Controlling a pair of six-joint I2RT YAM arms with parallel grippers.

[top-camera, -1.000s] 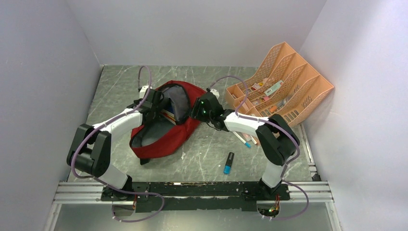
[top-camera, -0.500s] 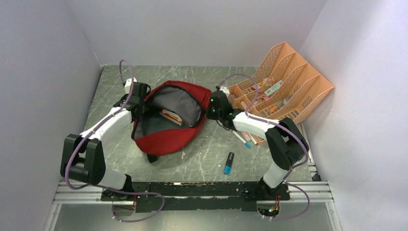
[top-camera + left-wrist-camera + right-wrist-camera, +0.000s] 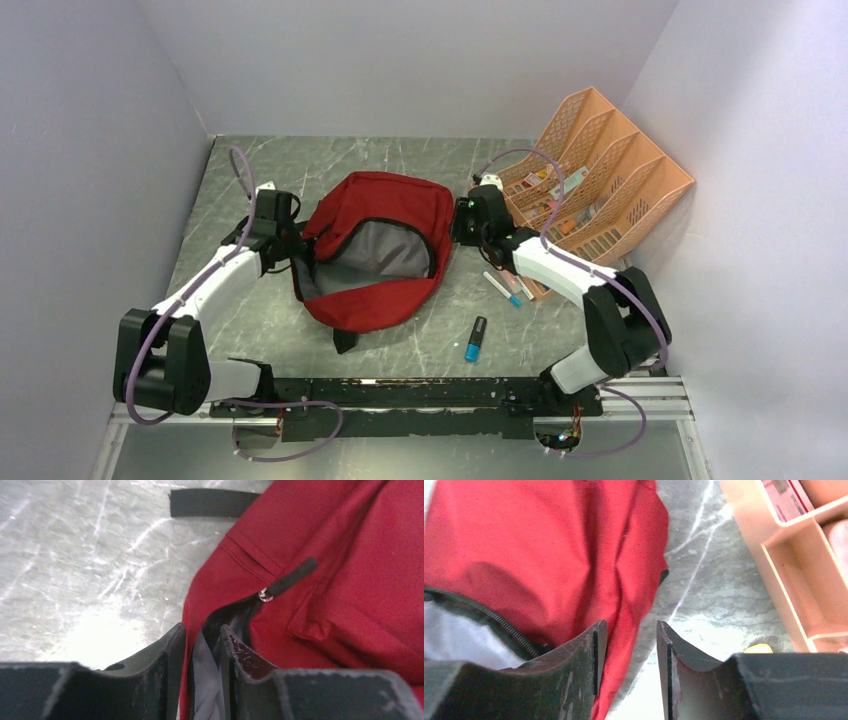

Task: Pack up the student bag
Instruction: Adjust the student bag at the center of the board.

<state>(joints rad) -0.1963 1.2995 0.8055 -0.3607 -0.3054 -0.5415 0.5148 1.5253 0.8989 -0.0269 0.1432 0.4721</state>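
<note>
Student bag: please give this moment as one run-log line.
student bag: lying unzipped, grey lining showing | left end effector: open, bag rim in its gap | right end effector: open, beside bag, empty

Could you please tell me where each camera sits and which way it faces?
Top external: above, behind the bases, facing down at the table; shows left arm and right arm.
Left wrist: on that arm, facing the bag's zip; own fingers show.
Right wrist: likewise, facing bag and organiser; own fingers show.
Shared: all show the bag.
</note>
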